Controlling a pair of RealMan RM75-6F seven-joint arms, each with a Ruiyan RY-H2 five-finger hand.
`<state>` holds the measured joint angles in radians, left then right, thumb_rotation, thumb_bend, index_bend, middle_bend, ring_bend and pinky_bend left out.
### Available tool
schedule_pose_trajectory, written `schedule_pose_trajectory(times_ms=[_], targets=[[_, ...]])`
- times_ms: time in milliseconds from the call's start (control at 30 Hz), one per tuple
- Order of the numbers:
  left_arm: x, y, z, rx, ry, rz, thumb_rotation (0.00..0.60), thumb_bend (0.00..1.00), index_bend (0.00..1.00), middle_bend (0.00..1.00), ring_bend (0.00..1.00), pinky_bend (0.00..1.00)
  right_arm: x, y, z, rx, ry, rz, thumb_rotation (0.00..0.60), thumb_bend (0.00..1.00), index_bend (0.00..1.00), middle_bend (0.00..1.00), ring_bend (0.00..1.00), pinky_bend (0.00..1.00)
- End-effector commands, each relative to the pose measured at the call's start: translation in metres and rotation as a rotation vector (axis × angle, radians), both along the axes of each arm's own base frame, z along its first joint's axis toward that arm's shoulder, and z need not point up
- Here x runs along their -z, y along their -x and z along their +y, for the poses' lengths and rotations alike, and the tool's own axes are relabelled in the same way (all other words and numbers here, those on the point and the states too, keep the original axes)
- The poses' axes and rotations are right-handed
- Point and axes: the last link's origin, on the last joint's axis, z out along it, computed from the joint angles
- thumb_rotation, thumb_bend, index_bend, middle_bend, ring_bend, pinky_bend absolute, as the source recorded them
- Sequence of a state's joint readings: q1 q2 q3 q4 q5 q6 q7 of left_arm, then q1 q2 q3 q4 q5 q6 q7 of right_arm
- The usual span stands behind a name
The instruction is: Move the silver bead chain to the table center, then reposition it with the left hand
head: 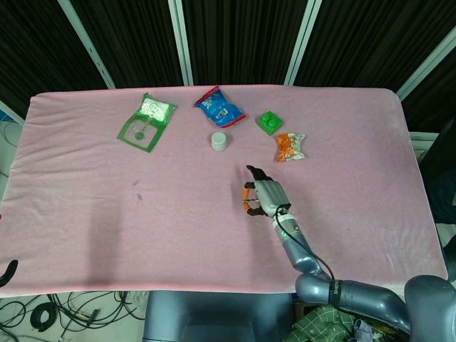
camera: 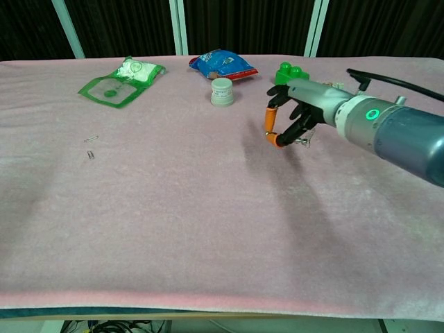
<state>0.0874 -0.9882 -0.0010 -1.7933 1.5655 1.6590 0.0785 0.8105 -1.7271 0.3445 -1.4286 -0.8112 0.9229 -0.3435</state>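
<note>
My right hand (head: pixel 263 196) (camera: pixel 293 114) hovers over the pink table (head: pixel 178 235) near its middle, fingers curled in. It pinches the silver bead chain (camera: pixel 303 141), and a short silvery length hangs below the fingers in the chest view. The head view shows a short bit of the chain between the fingers. Only a dark fingertip of my left hand (head: pixel 7 271) shows at the bottom left corner of the head view, over the table's front left corner; its fingers cannot be made out.
Along the far side lie a green pouch (head: pixel 146 121), a blue snack packet (head: pixel 219 106), a white jar (head: pixel 219 141), a green brick (head: pixel 268 122) and an orange packet (head: pixel 290 146). Two small metal clips (camera: pixel 90 146) lie at the left.
</note>
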Motion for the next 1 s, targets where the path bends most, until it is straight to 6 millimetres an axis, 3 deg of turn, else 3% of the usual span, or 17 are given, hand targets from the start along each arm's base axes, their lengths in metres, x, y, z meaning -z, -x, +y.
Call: schedule_pose_trajectory(times_ms=[33, 433, 1000], targets=[[-0.001, 0.0, 0.0, 0.003, 0.003, -0.002, 0.6, 0.29, 0.11, 0.05, 0.0, 0.0, 0.015, -0.028, 0.002, 0.0, -0.02, 0.008, 0.6, 0.36, 0.67, 0.0, 0.03, 0.18], [-0.004, 0.002, -0.001, 0.003, 0.006, -0.016, 0.6, 0.29, 0.11, 0.05, 0.0, 0.0, 0.051, -0.066, 0.002, 0.082, -0.093, -0.007, 0.6, 0.36, 0.68, 0.0, 0.03, 0.18], [-0.006, 0.003, 0.0, -0.001, 0.004, -0.024, 0.6, 0.29, 0.11, 0.05, 0.0, 0.0, 0.081, -0.095, 0.002, 0.072, -0.099, -0.012, 0.6, 0.36, 0.68, 0.0, 0.03, 0.18]])
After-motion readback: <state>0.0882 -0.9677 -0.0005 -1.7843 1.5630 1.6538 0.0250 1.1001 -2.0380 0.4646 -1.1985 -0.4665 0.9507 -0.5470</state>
